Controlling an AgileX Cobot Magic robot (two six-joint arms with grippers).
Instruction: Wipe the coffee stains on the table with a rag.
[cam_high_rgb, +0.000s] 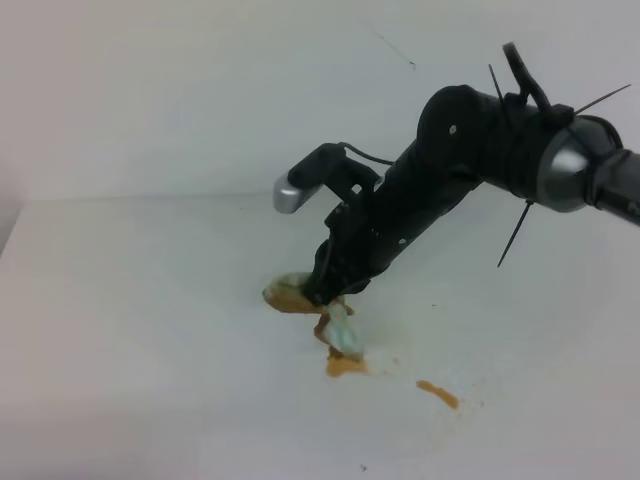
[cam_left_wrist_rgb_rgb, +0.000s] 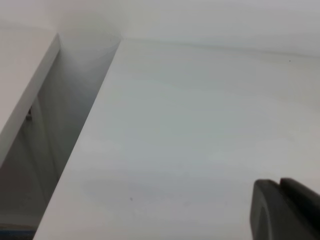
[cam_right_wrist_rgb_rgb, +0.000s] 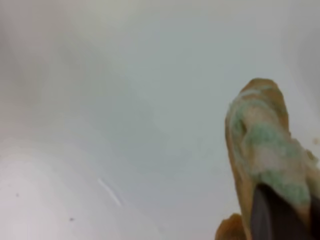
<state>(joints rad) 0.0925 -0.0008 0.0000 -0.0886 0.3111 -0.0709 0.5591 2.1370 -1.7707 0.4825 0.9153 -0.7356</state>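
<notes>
My right gripper (cam_high_rgb: 324, 290) reaches in from the right and is shut on the rag (cam_high_rgb: 343, 333), a lumpy whitish, pale-green bundle with tan-brown blotches, pressed onto the white table (cam_high_rgb: 130, 330). Orange-brown coffee stains lie just in front of the rag (cam_high_rgb: 345, 367), with a small streak to the right (cam_high_rgb: 438, 394). In the right wrist view the rag (cam_right_wrist_rgb_rgb: 262, 145) fills the right side above a dark fingertip (cam_right_wrist_rgb_rgb: 274, 215), and a bit of stain (cam_right_wrist_rgb_rgb: 230, 229) shows below. The left gripper is out of the high view; only a black finger (cam_left_wrist_rgb_rgb: 280, 212) shows in the left wrist view.
The white wall (cam_high_rgb: 200, 90) rises behind the table. The left wrist view shows the table's left edge (cam_left_wrist_rgb_rgb: 85, 150) with a gap beside it and another white panel (cam_left_wrist_rgb_rgb: 25, 95). A few tiny dark specks (cam_high_rgb: 363, 466) dot the table.
</notes>
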